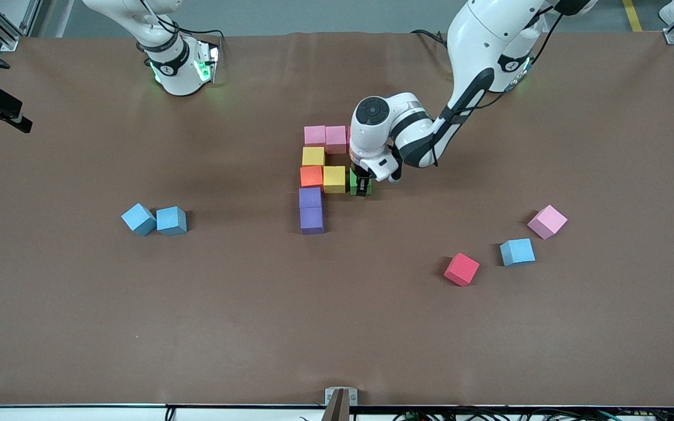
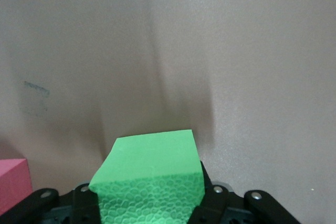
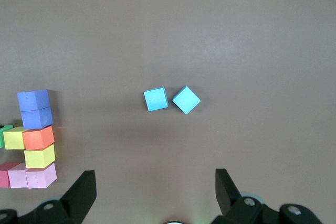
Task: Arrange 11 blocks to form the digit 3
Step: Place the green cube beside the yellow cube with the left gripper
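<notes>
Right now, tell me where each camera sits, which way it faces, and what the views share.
Front view: high across the table, facing both arm bases; shows the left gripper shut on the green block.
Left wrist view: on the left wrist, looking past its fingers at the green block.
Right wrist view: looking down between open fingers at two light blue blocks.
Shared: those light blue blocks, the unfinished digit, and the green block.

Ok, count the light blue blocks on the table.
3: two light blue blocks close together toward the right arm's end, one toward the left arm's end beside the loose red block. None seem hidden.
</notes>
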`<control>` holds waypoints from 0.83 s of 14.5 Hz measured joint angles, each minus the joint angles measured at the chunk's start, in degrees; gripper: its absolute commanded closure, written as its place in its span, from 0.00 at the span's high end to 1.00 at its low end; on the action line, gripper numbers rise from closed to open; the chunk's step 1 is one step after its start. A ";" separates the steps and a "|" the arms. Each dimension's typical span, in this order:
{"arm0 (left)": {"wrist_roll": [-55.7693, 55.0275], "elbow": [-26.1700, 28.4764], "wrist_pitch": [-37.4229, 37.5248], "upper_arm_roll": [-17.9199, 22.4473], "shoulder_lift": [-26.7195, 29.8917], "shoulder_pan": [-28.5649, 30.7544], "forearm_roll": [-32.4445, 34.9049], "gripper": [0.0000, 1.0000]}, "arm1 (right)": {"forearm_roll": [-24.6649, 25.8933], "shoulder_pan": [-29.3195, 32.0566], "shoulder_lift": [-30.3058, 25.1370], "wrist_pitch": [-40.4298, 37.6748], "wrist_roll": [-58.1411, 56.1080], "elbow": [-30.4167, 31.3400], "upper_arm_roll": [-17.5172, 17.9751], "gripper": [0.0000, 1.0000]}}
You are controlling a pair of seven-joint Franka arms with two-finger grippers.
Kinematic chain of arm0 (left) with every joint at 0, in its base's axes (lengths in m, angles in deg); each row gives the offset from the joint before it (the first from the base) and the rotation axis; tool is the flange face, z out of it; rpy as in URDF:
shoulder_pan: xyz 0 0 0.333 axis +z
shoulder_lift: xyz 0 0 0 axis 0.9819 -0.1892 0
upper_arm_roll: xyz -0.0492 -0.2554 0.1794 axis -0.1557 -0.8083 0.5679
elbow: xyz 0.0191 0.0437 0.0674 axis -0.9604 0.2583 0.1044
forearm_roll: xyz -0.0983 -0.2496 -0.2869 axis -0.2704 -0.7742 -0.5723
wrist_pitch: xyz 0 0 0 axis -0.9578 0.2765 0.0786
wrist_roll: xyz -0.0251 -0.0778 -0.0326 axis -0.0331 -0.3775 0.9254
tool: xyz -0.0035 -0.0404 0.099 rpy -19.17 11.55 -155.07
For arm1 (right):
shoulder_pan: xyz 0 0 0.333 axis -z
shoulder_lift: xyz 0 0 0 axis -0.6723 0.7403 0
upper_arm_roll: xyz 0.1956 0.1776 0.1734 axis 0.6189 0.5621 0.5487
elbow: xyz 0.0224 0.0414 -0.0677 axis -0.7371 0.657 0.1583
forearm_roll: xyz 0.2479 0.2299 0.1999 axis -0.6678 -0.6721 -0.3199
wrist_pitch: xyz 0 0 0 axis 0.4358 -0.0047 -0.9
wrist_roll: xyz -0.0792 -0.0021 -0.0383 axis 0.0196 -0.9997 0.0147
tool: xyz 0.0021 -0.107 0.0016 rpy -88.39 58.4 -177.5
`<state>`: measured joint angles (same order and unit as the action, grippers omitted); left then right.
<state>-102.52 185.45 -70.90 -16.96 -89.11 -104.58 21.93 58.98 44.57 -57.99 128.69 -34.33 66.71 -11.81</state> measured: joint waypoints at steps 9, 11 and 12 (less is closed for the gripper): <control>0.02 -0.07 -0.71 -0.06 -0.13 -0.17 0.00 0.28 | 0.00 0.00 0.00 0.00 0.00 0.00 0.00 1.00; 0.02 -0.19 -0.74 -0.06 -0.13 -0.17 0.01 0.29 | 0.00 0.00 0.01 0.00 0.00 0.00 0.00 1.00; 0.02 -0.20 -0.74 -0.06 -0.13 -0.17 0.01 0.30 | 0.00 0.00 0.01 0.00 0.00 0.00 0.00 1.00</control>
<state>-102.51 185.25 -71.64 -17.02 -89.24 -104.76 21.94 58.98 44.56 -57.98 128.69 -34.33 66.71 -11.81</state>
